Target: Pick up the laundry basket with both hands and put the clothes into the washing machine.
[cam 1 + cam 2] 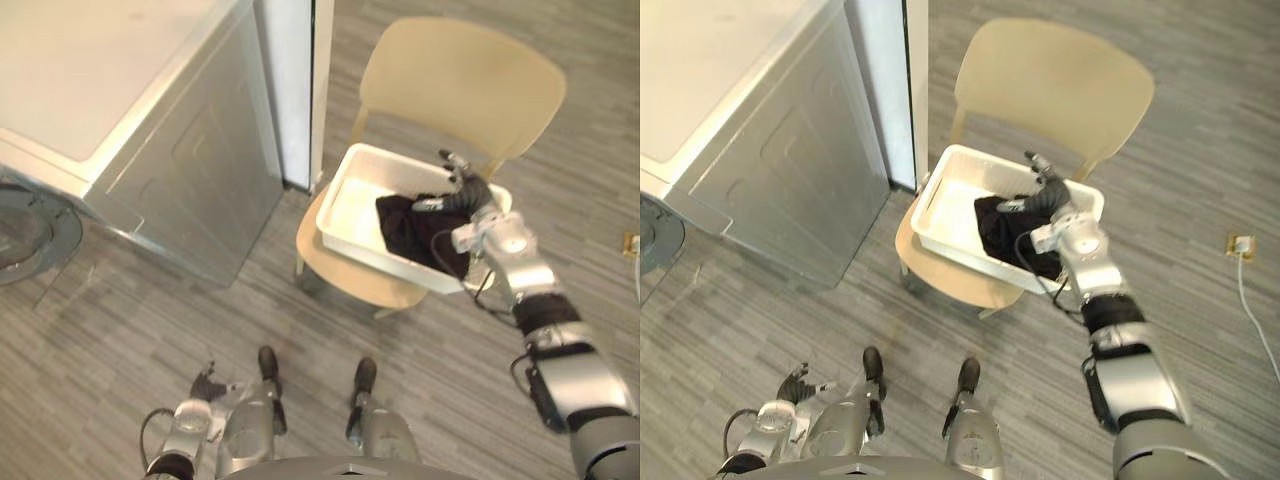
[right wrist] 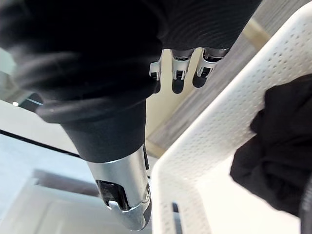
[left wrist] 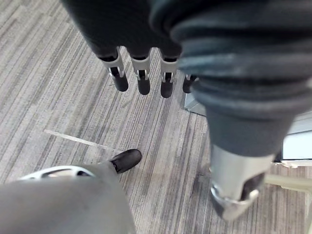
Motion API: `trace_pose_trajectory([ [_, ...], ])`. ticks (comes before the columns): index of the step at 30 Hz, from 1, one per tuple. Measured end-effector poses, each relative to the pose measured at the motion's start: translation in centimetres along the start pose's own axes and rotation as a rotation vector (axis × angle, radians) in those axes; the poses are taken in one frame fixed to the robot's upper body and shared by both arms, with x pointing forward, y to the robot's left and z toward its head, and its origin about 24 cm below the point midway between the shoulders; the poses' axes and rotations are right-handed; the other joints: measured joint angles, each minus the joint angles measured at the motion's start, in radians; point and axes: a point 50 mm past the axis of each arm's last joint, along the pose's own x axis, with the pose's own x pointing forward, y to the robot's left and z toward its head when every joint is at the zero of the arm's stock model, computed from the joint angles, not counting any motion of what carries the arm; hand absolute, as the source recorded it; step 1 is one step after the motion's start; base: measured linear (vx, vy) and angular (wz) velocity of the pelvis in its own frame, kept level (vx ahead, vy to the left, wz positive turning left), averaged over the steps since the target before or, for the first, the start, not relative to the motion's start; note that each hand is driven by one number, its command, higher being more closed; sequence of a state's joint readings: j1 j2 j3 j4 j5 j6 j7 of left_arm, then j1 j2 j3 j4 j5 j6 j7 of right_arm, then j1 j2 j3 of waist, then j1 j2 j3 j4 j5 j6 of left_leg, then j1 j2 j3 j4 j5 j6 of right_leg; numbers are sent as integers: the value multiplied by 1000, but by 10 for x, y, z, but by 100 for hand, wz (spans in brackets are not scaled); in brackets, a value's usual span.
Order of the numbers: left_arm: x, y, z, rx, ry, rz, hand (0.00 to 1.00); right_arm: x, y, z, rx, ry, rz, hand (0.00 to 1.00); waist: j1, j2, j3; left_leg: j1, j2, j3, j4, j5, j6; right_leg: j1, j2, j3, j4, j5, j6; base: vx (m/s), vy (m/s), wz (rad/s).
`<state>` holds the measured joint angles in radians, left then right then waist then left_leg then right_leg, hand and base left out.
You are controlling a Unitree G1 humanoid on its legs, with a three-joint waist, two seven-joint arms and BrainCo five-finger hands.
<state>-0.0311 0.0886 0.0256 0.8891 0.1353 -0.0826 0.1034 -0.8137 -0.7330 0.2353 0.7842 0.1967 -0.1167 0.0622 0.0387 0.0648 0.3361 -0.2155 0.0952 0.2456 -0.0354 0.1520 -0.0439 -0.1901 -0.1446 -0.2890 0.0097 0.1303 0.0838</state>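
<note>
A white laundry basket rests on the seat of a beige chair. Black clothes lie bunched in its right half. My right hand hovers over the basket's far right rim, above the clothes, open with its fingers relaxed and holding nothing. The right wrist view shows the perforated basket wall and the clothes beside the thumb. My left hand hangs low at my left side, far from the basket, its fingers straight over the floor.
The silver washing machine stands to the left of the chair, with its round door swung open at the far left. A white panel stands between machine and chair. A floor socket with a white cable lies at the right.
</note>
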Motion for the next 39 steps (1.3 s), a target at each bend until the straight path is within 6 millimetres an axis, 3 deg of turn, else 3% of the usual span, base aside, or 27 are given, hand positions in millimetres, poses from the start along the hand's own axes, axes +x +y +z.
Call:
trace_pose_trajectory([
  [2, 0, -4, 7, -14, -35, -16, 0, 5, -29, 7, -38, 27, -72, 0, 2, 16, 46, -23, -4, -1, -2, 8, 1, -27, -6, 1, 8, 8, 1, -109, 50, 1],
  [4, 0, -5, 9, -40, -41, -16, 0, 6, -45, 10, -73, 53, -120, 0, 4, 26, 71, -48, -5, -3, -8, 22, 2, -58, -7, 1, 15, 13, -2, -78, 25, 0],
  [9, 0, -5, 16, -83, -70, -8, 0, 6, -68, 9, -114, 122, -194, 0, 10, 42, 114, -94, -2, -2, -43, 64, 6, -128, -5, -2, 34, 16, -8, -38, -6, -1],
  [18, 0, -7, 31, -138, -123, 4, 0, 7, -71, 14, -116, 107, -222, 0, 14, 32, 123, -177, 3, 36, -49, 74, 4, -240, -19, -1, 95, 1, -11, 12, -5, -2],
  [24, -4, -17, 53, -200, -212, -21, 0, 7, -69, 14, -98, 104, -239, 0, 14, 13, 134, -243, 4, 67, -43, 78, 1, -316, -32, -4, 121, -4, -10, 49, -20, 1],
  [29, -9, -17, 72, -229, -299, -26, 0, 18, -71, 45, -135, 32, -248, 0, 19, 12, 136, -360, 9, 84, -18, 85, 7, -444, -47, -11, 178, -14, -18, 19, -11, 0],
  [32, -12, -17, 80, -265, -334, -36, 0, 22, -72, 51, -166, 35, -264, 0, 24, 12, 156, -441, 25, 79, 58, 67, 15, -503, -62, -42, 246, -46, -31, 5, -12, 25],
  [36, -17, -14, 85, -324, -375, -32, 0, 20, -88, 66, -238, 11, -320, 0, 43, 12, 156, -541, 39, 88, 143, 46, 29, -604, -97, -55, 369, -104, -43, -10, -22, 22],
  [39, -17, -8, 84, -341, -371, -8, 0, 21, -86, 67, -259, 9, -327, 0, 48, 12, 156, -572, 49, 86, 173, 37, 37, -629, -105, -64, 403, -125, -49, -36, 2, 12],
])
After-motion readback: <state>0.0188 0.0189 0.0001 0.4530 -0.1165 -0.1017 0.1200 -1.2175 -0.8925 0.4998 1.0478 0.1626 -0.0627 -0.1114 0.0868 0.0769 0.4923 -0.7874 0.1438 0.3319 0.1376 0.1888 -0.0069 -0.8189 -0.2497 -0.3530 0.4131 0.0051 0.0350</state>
